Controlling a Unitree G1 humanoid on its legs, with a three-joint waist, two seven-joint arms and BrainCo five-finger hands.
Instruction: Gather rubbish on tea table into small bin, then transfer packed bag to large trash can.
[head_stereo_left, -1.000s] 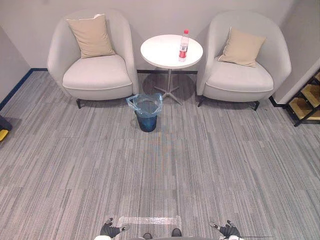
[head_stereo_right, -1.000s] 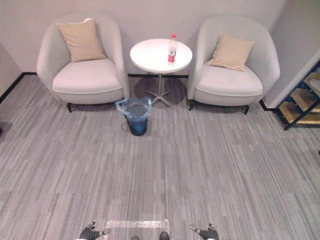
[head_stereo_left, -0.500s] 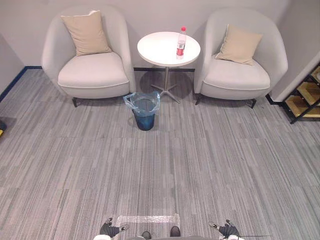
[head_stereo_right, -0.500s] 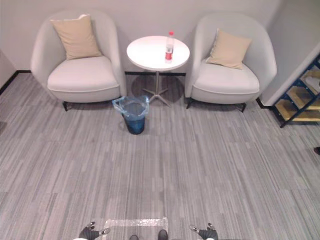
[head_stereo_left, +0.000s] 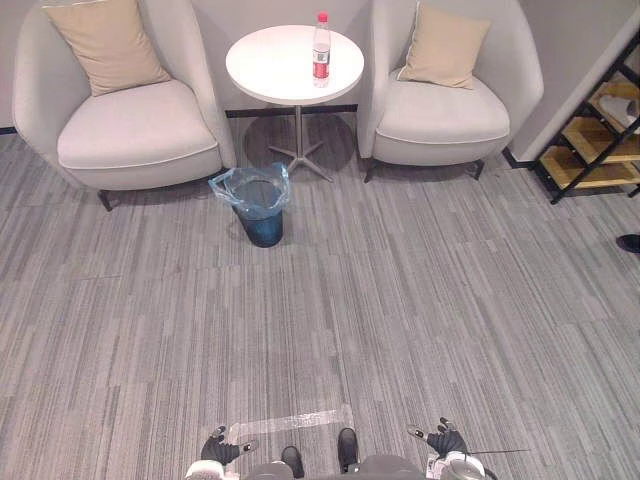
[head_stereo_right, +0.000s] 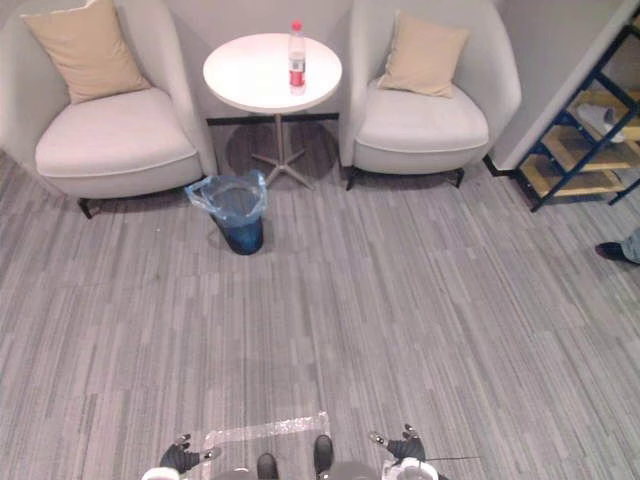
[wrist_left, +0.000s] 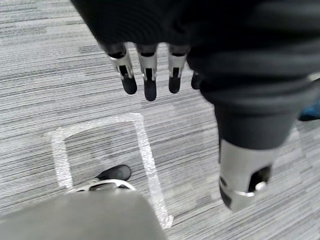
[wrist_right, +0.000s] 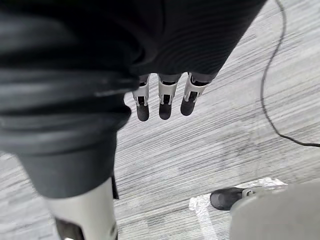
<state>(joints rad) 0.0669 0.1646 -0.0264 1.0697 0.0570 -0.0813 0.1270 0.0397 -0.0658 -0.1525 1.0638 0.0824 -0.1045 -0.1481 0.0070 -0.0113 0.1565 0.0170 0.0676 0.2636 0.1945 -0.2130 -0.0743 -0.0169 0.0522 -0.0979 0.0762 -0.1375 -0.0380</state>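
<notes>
The left hand (head_stereo_left: 216, 447) hangs low over the carpet (head_stereo_left: 400, 300), its fingers (wrist_left: 149, 75) straight and holding nothing. Far ahead, the small bin (head_stereo_left: 258, 205) stands before the round desk (head_stereo_left: 265, 70), where a bottle (head_stereo_left: 321, 48) stands upright. The right hand (head_stereo_left: 446, 441) hangs too, fingers (wrist_right: 163, 97) straight and empty, well apart from the bottle.

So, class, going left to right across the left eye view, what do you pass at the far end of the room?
In order: left cushion → bin → bottle → right cushion → shelf.
</notes>
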